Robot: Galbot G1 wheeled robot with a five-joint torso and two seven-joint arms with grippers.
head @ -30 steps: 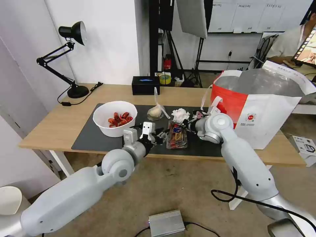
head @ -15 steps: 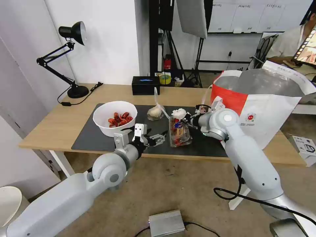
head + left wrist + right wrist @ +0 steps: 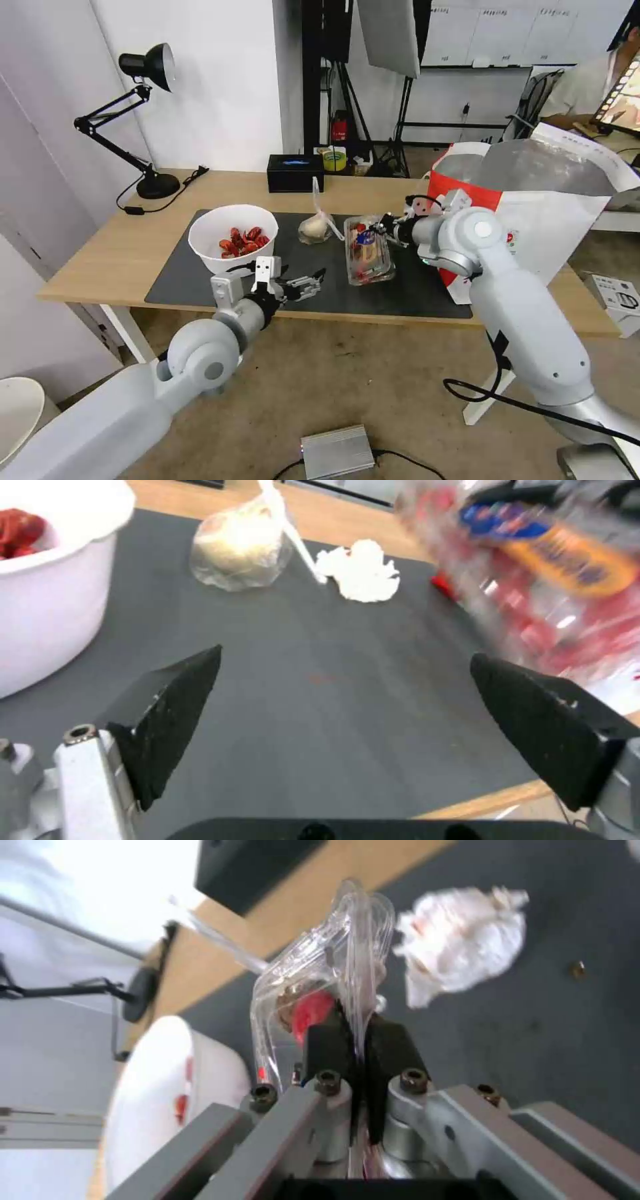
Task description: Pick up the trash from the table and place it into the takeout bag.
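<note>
My right gripper (image 3: 385, 229) is shut on the rim of the clear clamshell (image 3: 369, 257), which hangs tilted above the dark mat (image 3: 180, 280), a little left of the takeout bag (image 3: 553, 220). In the right wrist view the fingers (image 3: 327, 1045) pinch the clamshell's (image 3: 320, 975) edge. My left gripper (image 3: 303, 288) is open and empty over the mat's front edge, right of the white bowl (image 3: 233, 241) of red shells. The knotted bag (image 3: 315, 229) and crumpled tissue (image 3: 360, 570) lie on the mat beyond it. The left gripper (image 3: 343, 667) has nothing between its fingers.
A black desk lamp (image 3: 150, 120) stands at the table's (image 3: 107, 260) far left corner, a black tissue box (image 3: 295, 172) and a tape roll (image 3: 335, 159) at the back edge. A silver box (image 3: 337, 452) with cables lies on the floor in front.
My right gripper has lifted the clamshell off the mat and carried it straight up. My left arm has drawn back and left, away from the clamshell.
</note>
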